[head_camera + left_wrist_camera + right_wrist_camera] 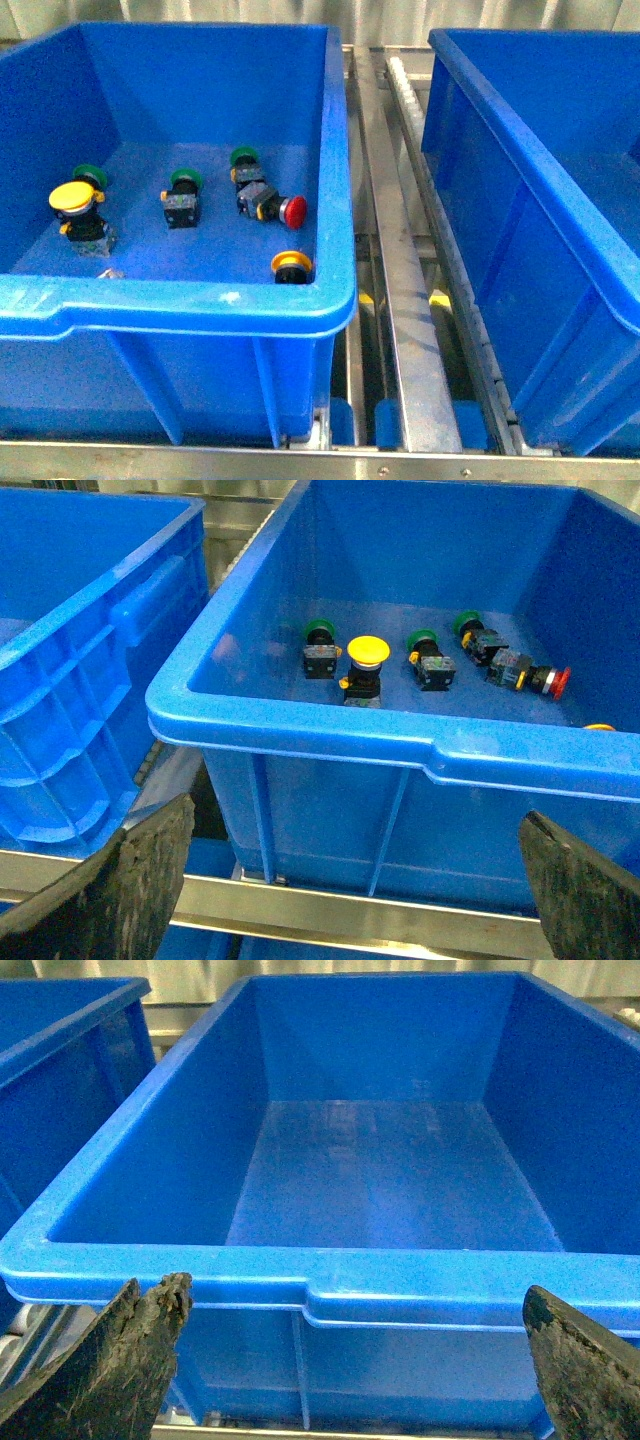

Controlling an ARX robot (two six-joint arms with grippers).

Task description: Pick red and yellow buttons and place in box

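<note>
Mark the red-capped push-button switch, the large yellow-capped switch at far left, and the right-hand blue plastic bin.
Red-capped push-button switch (293,209): front view, red dome.
Large yellow-capped switch (71,196): front view, yellow cap top.
Right-hand blue plastic bin (530,280): front view, outer side wall.

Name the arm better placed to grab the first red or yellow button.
Left. The left hand, open, faces the bin holding a yellow button and the red button; the right hand faces the empty box.
</note>
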